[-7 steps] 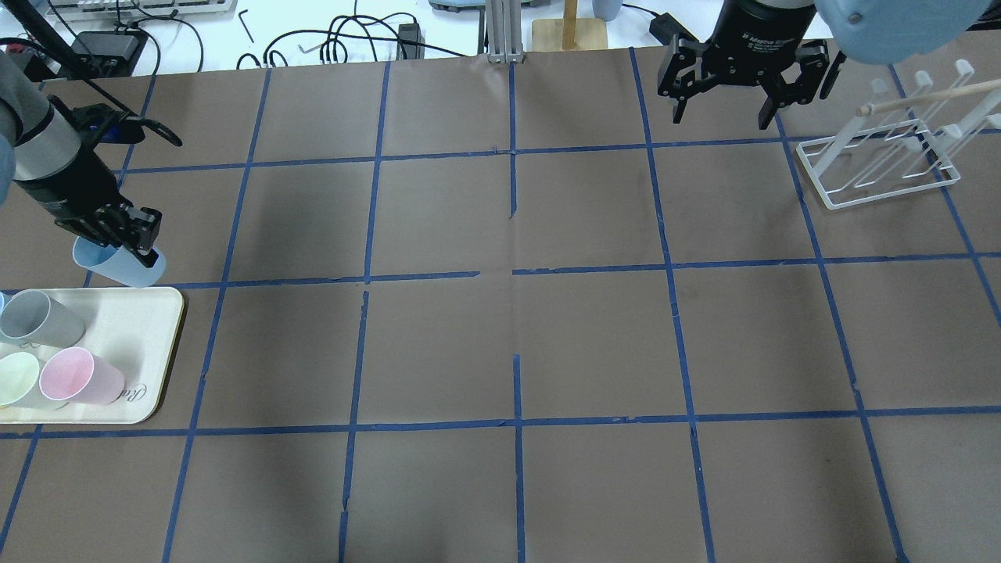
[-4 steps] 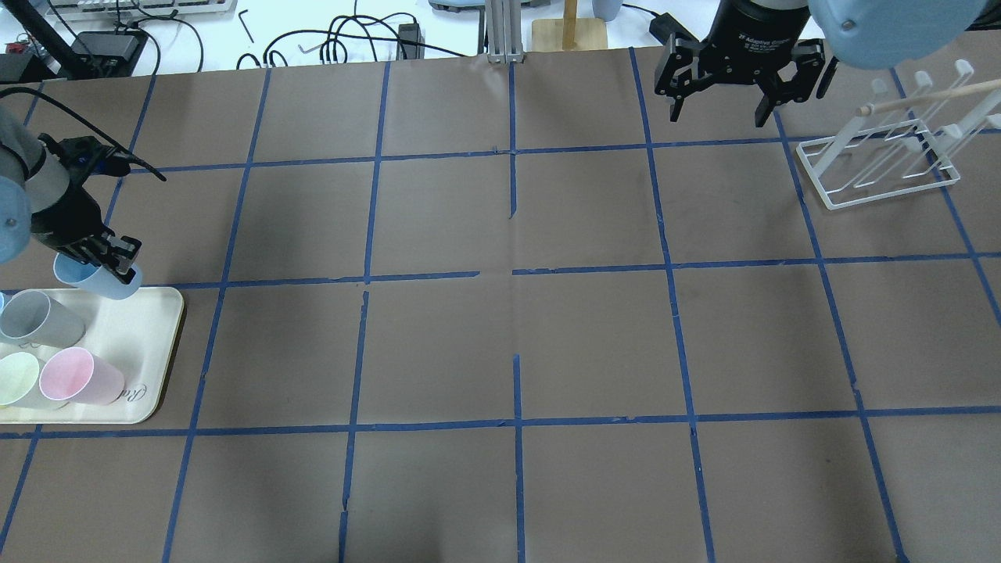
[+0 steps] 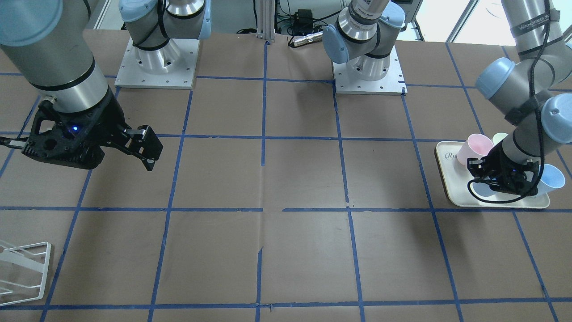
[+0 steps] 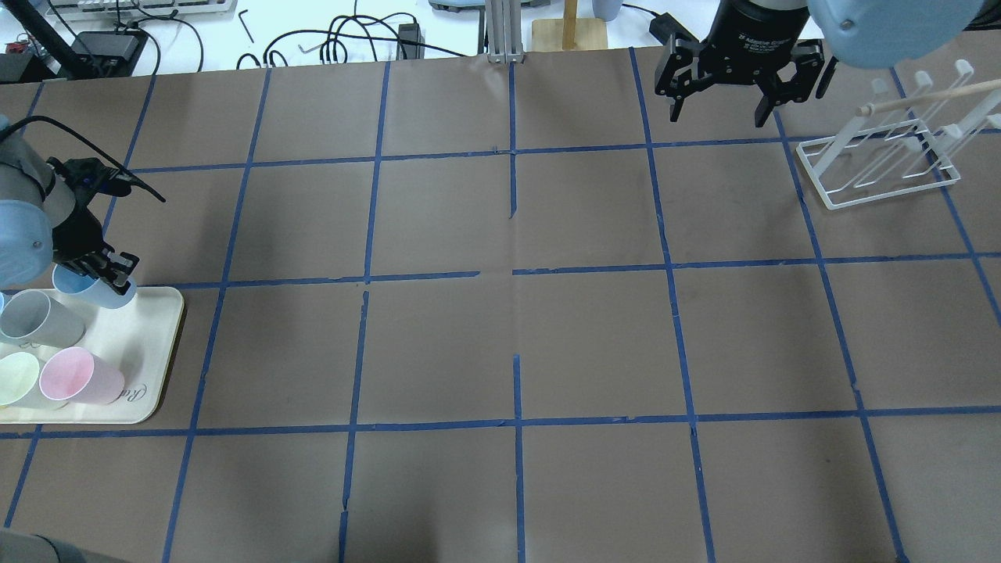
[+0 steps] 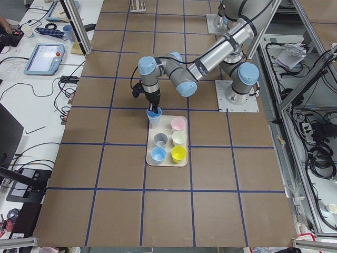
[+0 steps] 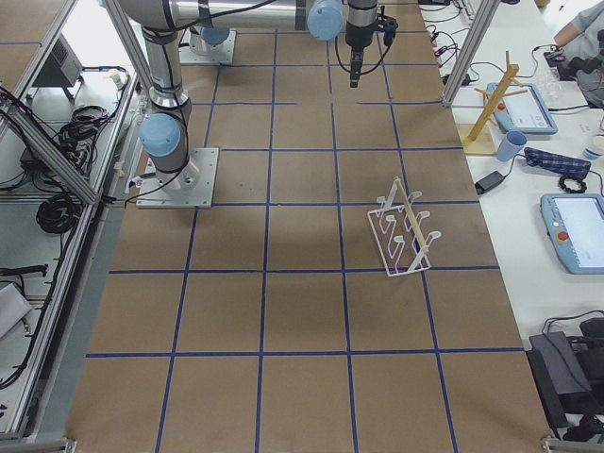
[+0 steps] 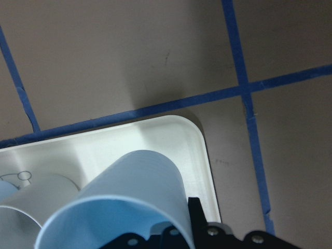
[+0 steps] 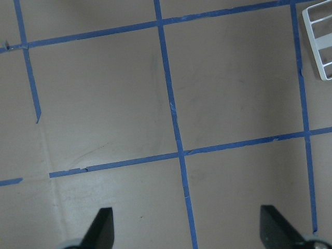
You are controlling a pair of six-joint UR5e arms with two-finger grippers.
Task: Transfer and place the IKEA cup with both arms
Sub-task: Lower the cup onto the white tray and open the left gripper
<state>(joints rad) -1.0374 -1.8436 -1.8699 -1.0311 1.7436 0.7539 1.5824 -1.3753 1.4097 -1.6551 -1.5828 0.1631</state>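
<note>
Status: left claw (image 4: 116, 275) clamped on IKEA cup (image 3: 553, 179) (tilted) at tray (image 4: 156, 344) corner | right claw (image 4: 718, 117) apart

1. The left gripper (image 4: 116, 278) has been lowered toward the tray's corner, with the IKEA cup (image 4: 82, 286) carried along in its grasp.
2. The cup has been brought from above the brown paper to the tray's (image 4: 148, 352) far corner.
3. The right gripper (image 4: 718, 117) has stayed where it was.
</note>
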